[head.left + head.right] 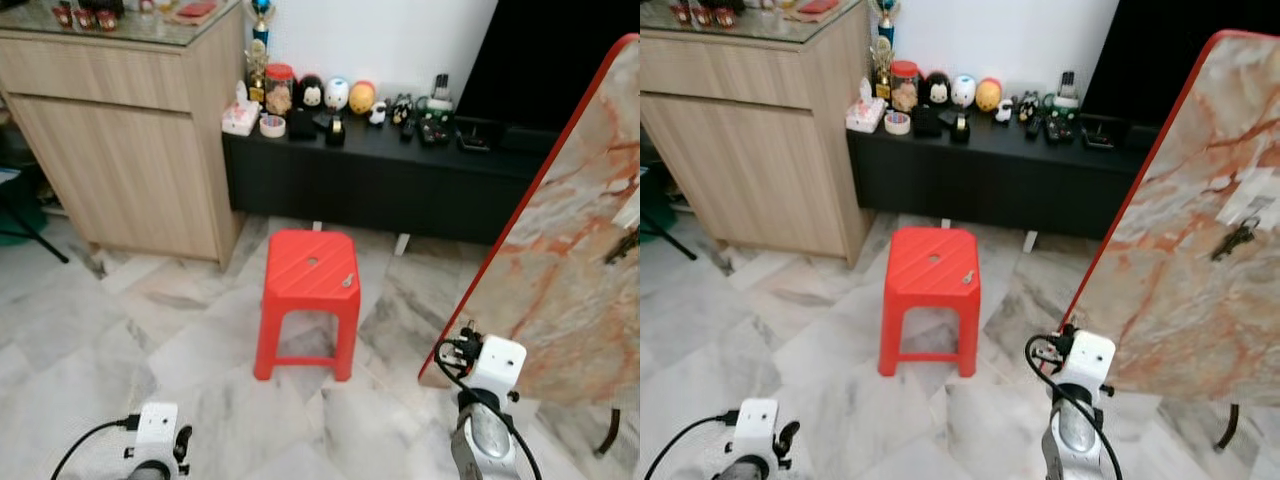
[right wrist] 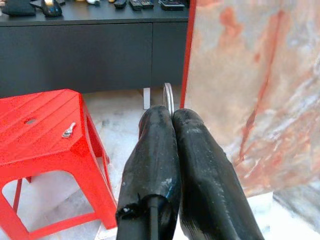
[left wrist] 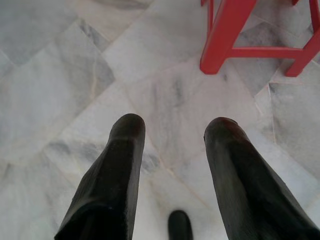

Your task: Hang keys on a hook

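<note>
A small silver key [image 1: 347, 281] lies on top of the red plastic stool [image 1: 310, 262] in the middle of the floor. My right gripper [image 2: 172, 114] is shut on a thin silver key ring [image 2: 168, 97] that sticks out past its fingertips. It is held between the stool and the marble-patterned board [image 1: 1200, 230] with a red edge. A dark bunch of keys [image 1: 1237, 240] hangs about halfway up that board below a white patch. My left gripper [image 3: 175, 125] is open and low, pointing at the floor beside the stool's legs [image 3: 220, 40].
A low black cabinet [image 1: 400, 180] with figurines, a jar and remotes runs along the back wall. A wooden sideboard [image 1: 120, 150] stands at the left. The marble-tiled floor [image 1: 180, 330] surrounds the stool. The board leans at the right on a dark stand.
</note>
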Controlling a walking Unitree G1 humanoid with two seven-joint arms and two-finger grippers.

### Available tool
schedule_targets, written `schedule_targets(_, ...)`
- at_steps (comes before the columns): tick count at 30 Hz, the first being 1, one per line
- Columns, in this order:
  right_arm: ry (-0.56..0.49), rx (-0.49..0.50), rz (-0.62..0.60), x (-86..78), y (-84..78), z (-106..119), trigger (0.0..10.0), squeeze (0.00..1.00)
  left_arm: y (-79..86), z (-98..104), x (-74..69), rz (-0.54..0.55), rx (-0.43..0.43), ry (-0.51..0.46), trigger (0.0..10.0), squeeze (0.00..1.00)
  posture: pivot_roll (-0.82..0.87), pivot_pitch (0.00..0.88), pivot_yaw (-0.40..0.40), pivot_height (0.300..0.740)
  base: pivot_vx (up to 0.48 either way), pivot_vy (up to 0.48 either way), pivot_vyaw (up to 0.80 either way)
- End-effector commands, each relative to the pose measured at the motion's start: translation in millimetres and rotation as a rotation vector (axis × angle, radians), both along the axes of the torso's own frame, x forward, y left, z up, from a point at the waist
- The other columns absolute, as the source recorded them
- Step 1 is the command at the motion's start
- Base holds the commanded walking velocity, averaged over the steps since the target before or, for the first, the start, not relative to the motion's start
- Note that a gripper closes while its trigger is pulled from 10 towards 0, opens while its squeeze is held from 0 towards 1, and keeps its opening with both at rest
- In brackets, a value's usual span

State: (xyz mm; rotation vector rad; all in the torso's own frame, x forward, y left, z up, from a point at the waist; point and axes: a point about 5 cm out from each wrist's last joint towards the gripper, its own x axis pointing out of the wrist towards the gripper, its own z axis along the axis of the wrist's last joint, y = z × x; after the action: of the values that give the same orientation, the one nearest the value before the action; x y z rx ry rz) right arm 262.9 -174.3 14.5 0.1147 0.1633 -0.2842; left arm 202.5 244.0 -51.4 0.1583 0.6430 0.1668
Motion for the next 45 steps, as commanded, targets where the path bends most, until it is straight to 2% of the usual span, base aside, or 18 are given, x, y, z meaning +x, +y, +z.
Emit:
schedule_targets(1,-0.017,0.001,0.006,3.4,1.4,4.0,10.0,0.0,-3.3,-5.7,-7.1,0.002,-0.003,0.027,10.0,0.0,0.08,0.0,-0.103,0.74,0.0,-0.48,0.0)
schedule_targets(9,-0.005,0.017,0.013,5.9,5.7,4.0,10.0,0.0,-6.5,-5.8,-5.7,-0.021,0.0,0.026,10.0,0.0,0.08,0.0,-0.102,0.74,0.0,-0.48,0.0)
schedule_targets(20,0.0,0.034,0.001,3.5,8.8,1.6,10.0,0.0,-5.9,-4.7,-4.1,-0.029,0.006,0.022,10.0,0.0,0.08,0.0,-0.093,0.74,0.0,-0.48,-0.76)
schedule_targets(27,-0.009,0.03,0.004,4.3,10.2,3.3,10.0,0.0,-6.1,-4.7,-3.5,-0.033,0.007,0.024,10.0,0.0,0.09,0.0,-0.09,0.74,0.0,-0.48,0.0)
schedule_targets(37,-0.068,-0.008,0.021,15.1,5.4,17.2,10.0,0.0,-10.4,-5.2,-2.0,-0.038,0.0,0.026,10.0,0.0,0.08,0.0,-0.089,0.74,0.0,-0.48,0.0)
schedule_targets(41,-0.081,-0.02,0.02,20.5,1.8,22.5,10.0,0.0,-12.7,-8.2,-3.9,-0.037,-0.004,0.054,10.0,0.0,0.08,0.0,-0.09,0.74,0.0,-0.422,0.0)
schedule_targets(45,-0.101,-0.031,0.026,26.1,-0.2,28.4,10.0,0.0,-16.9,-10.6,-6.0,-0.034,-0.047,0.06,10.0,0.0,0.08,0.0,-0.09,0.74,0.0,0.0,0.0)
